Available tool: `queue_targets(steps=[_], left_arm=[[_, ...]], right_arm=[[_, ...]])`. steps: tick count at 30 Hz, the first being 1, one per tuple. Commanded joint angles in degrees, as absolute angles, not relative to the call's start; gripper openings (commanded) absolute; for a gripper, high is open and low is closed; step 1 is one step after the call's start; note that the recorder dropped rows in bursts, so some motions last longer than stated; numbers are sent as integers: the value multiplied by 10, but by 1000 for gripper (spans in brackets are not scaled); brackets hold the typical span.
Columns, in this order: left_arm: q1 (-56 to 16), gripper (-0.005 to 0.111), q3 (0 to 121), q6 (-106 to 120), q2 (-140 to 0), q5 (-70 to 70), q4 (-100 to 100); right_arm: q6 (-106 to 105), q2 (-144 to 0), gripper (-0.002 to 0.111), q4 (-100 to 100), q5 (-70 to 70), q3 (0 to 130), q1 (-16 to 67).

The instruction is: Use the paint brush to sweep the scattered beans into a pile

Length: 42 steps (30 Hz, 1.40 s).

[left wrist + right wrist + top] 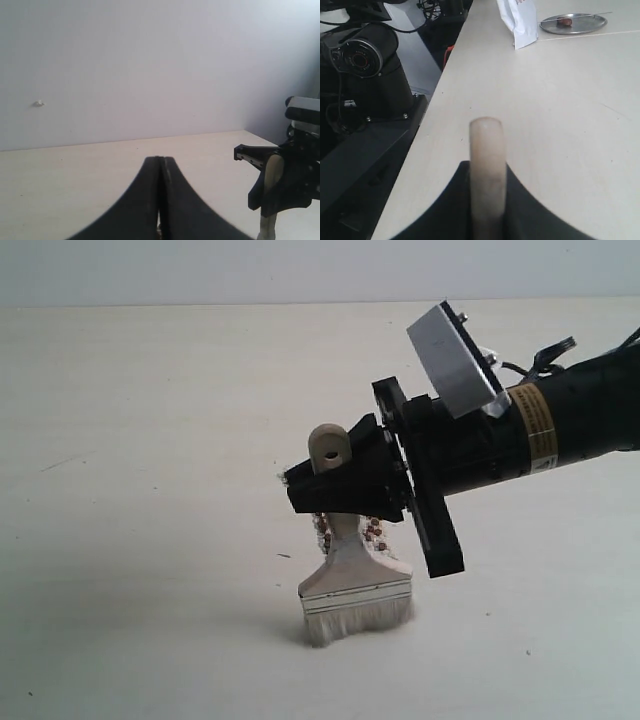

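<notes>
My right gripper reaches in from the right of the exterior view and is shut on the cream handle of the paint brush. The handle's holed end sticks up above the fingers. The pale bristles press on the table, splayed. A small cluster of reddish-brown beans shows just behind the handle; most of it is hidden by the brush and gripper. The right wrist view shows the paint brush handle clamped in my right gripper. My left gripper is shut on nothing, high over the table, with the paint brush handle to its side.
A white bag and a metal plate holding something reddish stand far along the table. The table edge runs beside the right gripper, with a black arm base beyond it. A pale wall backs the table.
</notes>
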<state>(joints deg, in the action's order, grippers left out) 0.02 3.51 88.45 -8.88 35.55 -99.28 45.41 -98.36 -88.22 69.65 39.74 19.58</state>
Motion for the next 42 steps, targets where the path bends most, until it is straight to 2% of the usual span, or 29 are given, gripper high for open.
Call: queue_targets(steps=[1,13,26,42], left_arm=[[2,0,32,881,-84,356,-999],[2,0,32,881,-84,356,-999],[2,0,32,881,-84,356,-999],[2,0,32,881,-84,356,-999]], right_arm=[[404,-1030,0,-855,700,404,195],[385,-1108,0,-845,700,491,162],[420,-1169,0,-860,700,612,162],[575,-1104,0,-879,700,651,160]])
